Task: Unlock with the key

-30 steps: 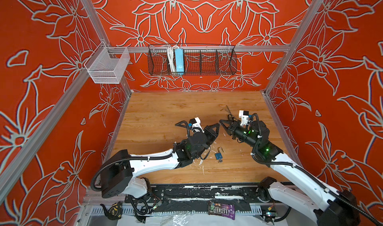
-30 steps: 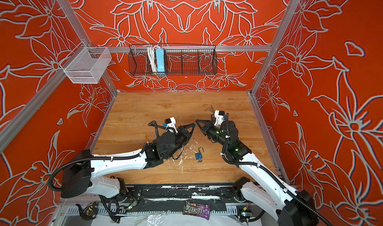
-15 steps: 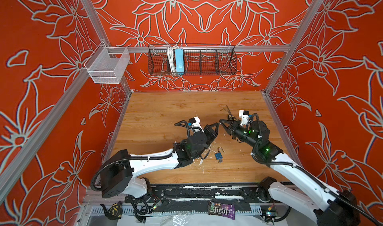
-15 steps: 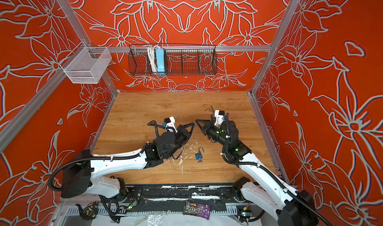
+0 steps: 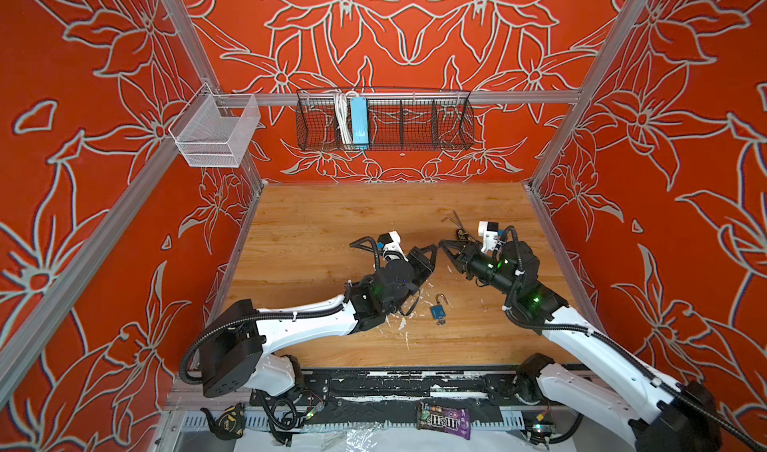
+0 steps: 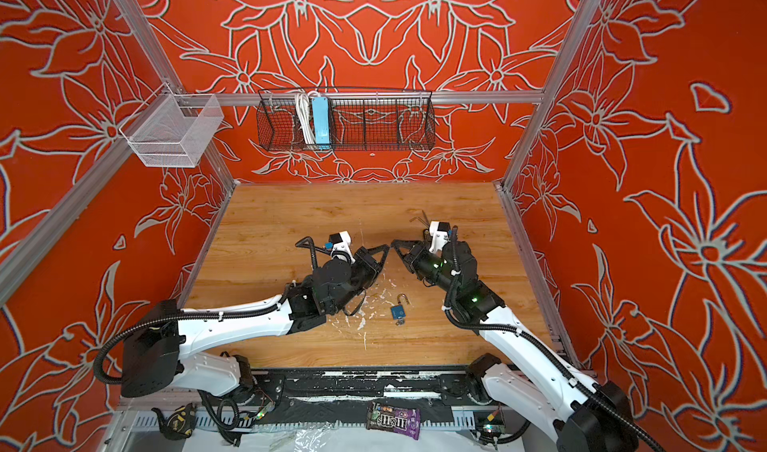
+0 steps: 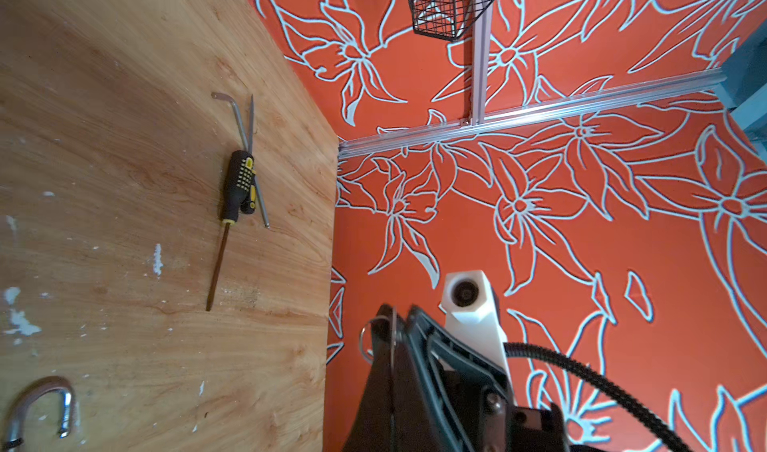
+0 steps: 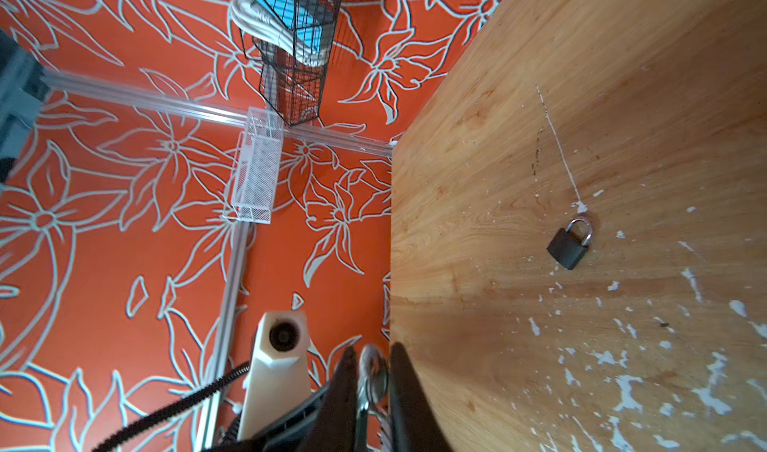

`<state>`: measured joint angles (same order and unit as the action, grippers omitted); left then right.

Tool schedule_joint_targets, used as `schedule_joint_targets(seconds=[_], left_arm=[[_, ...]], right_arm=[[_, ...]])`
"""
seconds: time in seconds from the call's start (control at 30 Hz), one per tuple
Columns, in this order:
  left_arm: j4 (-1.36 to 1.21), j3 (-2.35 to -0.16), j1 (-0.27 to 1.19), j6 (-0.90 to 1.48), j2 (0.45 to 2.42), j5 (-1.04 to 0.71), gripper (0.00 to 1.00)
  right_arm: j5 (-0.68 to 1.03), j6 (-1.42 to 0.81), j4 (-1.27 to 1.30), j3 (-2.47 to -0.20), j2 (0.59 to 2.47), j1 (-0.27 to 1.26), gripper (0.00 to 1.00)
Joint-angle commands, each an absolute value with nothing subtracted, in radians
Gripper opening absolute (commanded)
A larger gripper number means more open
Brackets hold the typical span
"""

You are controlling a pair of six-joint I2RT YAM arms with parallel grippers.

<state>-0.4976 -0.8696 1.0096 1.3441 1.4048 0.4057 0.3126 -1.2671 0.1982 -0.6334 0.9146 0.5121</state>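
Above the middle of the wooden table [image 5: 332, 221], my left gripper [image 5: 433, 251] [image 6: 385, 249] and right gripper [image 5: 443, 246] [image 6: 394, 244] meet tip to tip. In the left wrist view the left gripper [image 7: 394, 317] is shut on the thin metal key, whose ring [image 7: 364, 340] sticks out beside the fingers. The right gripper [image 8: 371, 350] stands slightly open around the key [image 8: 373, 371]. A blue padlock [image 5: 438, 311] [image 6: 399, 311] lies with its shackle [image 7: 41, 404] open. A dark padlock [image 8: 567, 246], shackle shut, shows only in the right wrist view.
A black-and-yellow screwdriver [image 7: 238, 184] and a hex key [image 7: 232, 109] lie behind the right gripper. A black wire basket [image 5: 384, 118] and a white mesh basket [image 5: 216, 132] hang on the walls. A candy bag [image 5: 444, 421] lies before the front rail.
The left gripper's fingers have closed fully on the key. The right gripper's fingers have parted a little. Both arms have hardly moved.
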Motion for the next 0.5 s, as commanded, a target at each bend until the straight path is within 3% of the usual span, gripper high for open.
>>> schedule_joint_targets(seconds=[0.0, 0.17, 0.47], left_arm=[[-0.412, -0.865, 0.974, 1.306, 1.346, 0.378, 0.0], [-0.121, -0.932, 0.882, 1.148, 1.285, 0.213, 0.0], [0.259, -1.148, 0.694, 0.566, 1.316, -0.226, 0.0]], right_arm=[[0.292, -1.211, 0.152, -0.687, 0.881, 0.513, 0.27], [0.36, -1.14, 0.085, -0.716, 0.872, 0.477, 0.41], [0.736, -0.866, -0.094, -0.844, 0.962, 0.347, 0.46]])
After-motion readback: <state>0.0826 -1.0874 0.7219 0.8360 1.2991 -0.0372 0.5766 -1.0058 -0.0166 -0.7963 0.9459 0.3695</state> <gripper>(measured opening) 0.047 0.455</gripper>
